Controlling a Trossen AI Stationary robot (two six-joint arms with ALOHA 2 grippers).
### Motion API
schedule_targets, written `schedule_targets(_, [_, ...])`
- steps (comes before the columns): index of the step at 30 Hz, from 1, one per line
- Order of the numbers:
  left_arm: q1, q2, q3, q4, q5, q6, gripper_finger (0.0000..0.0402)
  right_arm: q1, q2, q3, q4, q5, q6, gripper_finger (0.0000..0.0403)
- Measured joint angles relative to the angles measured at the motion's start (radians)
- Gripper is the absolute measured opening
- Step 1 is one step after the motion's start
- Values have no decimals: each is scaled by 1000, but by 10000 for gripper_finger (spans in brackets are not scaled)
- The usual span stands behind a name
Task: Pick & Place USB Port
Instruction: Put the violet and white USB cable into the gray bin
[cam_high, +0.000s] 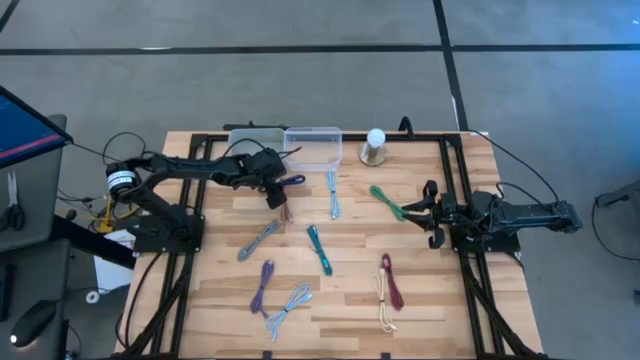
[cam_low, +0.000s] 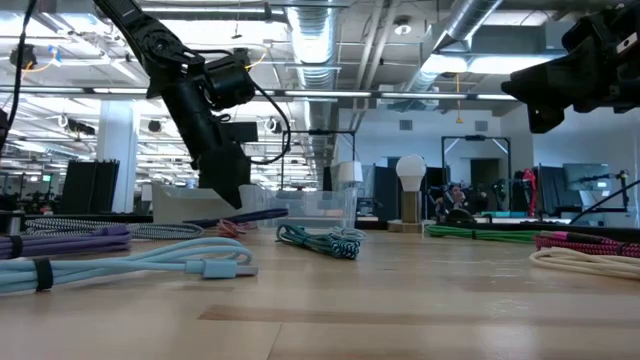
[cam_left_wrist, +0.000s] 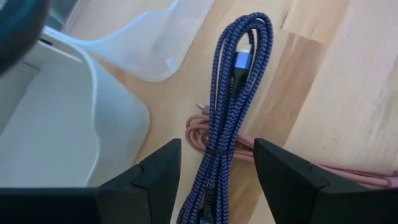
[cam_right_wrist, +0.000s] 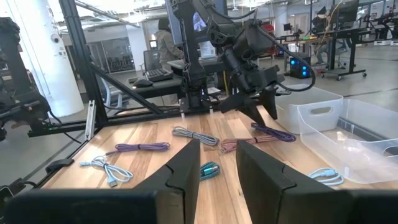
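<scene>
A dark blue braided USB cable (cam_high: 295, 182), coiled into a long bundle, lies near the table's far left, crossing a pink cable (cam_left_wrist: 194, 132) beneath it. My left gripper (cam_high: 277, 192) points down over the blue cable's near end. It is open, with one finger on each side of the bundle (cam_left_wrist: 236, 81) in the left wrist view. The low view shows the left gripper (cam_low: 230, 195) just above the cable (cam_low: 255, 214). My right gripper (cam_high: 425, 212) waits open at the table's right side, touching nothing. My left gripper straddles the blue cable's bundle from above, fingers across it. The cable (cam_left_wrist: 208, 180) runs close to one finger (cam_left_wrist: 163, 171) and stands apart from the other. I cannot tell whether it touches.
A white bin (cam_high: 255, 146) and a clear bin (cam_high: 313, 146) stand at the far edge just beyond the left gripper, with a bulb-shaped object (cam_high: 375, 147) to their right. Several other coiled cables lie over the table's middle and near half, such as teal (cam_high: 319, 248) and green (cam_high: 388, 203).
</scene>
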Motion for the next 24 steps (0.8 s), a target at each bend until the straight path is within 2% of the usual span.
schedule_targets(3, [0, 18, 0, 4, -3, -24, 196, 0, 0, 0, 0, 0, 0, 98])
schedule_targets(10, [0, 155, 5, 43, -4, -5, 191, 0, 0, 0, 0, 0, 0, 98])
schedule_targets(16, [4, 160, 2, 87, 4, -3, 184, 0, 0, 0, 0, 0, 0, 98])
schedule_targets(20, [4, 128, -2, 81, -3, 0, 157, 0, 0, 0, 0, 0, 0, 98])
schedule_targets(24, [5, 109, -3, 84, -7, 0, 106, 0, 0, 0, 0, 0, 0, 98])
